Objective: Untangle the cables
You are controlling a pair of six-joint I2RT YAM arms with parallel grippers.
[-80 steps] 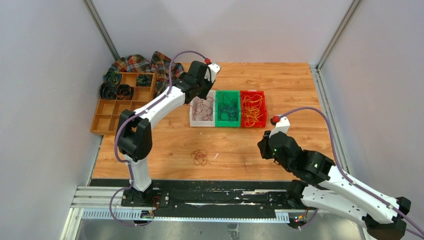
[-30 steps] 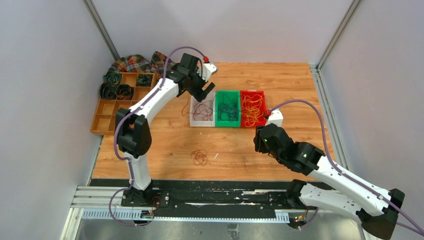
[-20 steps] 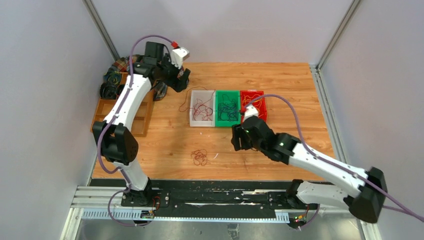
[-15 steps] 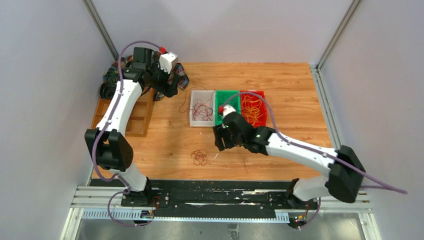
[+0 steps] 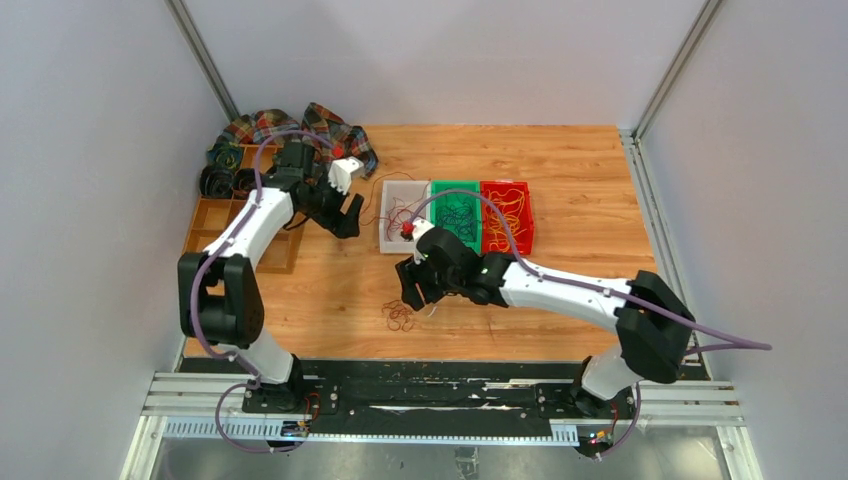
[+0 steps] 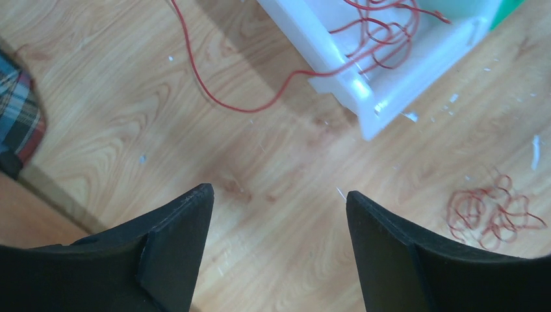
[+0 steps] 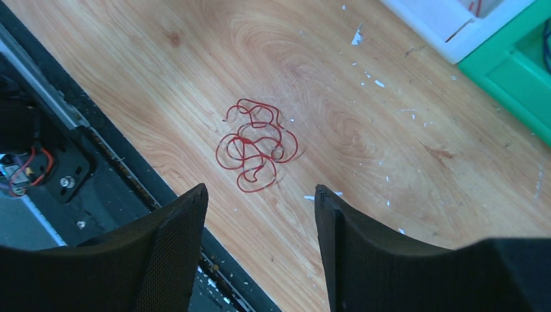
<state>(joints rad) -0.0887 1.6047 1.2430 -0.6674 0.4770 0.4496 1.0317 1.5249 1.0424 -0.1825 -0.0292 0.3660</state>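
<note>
Take the white bin (image 6: pixel 390 84) as your reference. It sits on the wooden table (image 5: pixel 580 170) with red cables (image 6: pixel 383 26) heaped inside it. One red strand (image 6: pixel 214 84) spills over its left wall and loops across the bare wood just beside it. Touching the right side of the white bin is a green bin (image 7: pixel 513 71) holding dark cables (image 5: pixel 460 215). Past that is a red bin (image 5: pixel 506 184) holding yellow-orange cables (image 5: pixel 507 215). A small loose tangle (image 7: pixel 255 144) of red cable lies on the table on the near side of the white bin, apart from it and close to the table's front edge. Your left gripper (image 6: pixel 276 195) hangs just left of the white bin over bare wood, its fingers spread wide with nothing between them. The red strand lies ahead of it, untouched. Your right gripper (image 7: pixel 260 192) hovers on the near side of the white bin, right by the loose tangle. Its fingers are also spread and holding nothing, and the tangle lies on the wood below the fingertips, not touched. Well to the left of the white bin are a wooden divider tray (image 5: pixel 215 235) and a plaid cloth (image 5: pixel 320 125).
</note>
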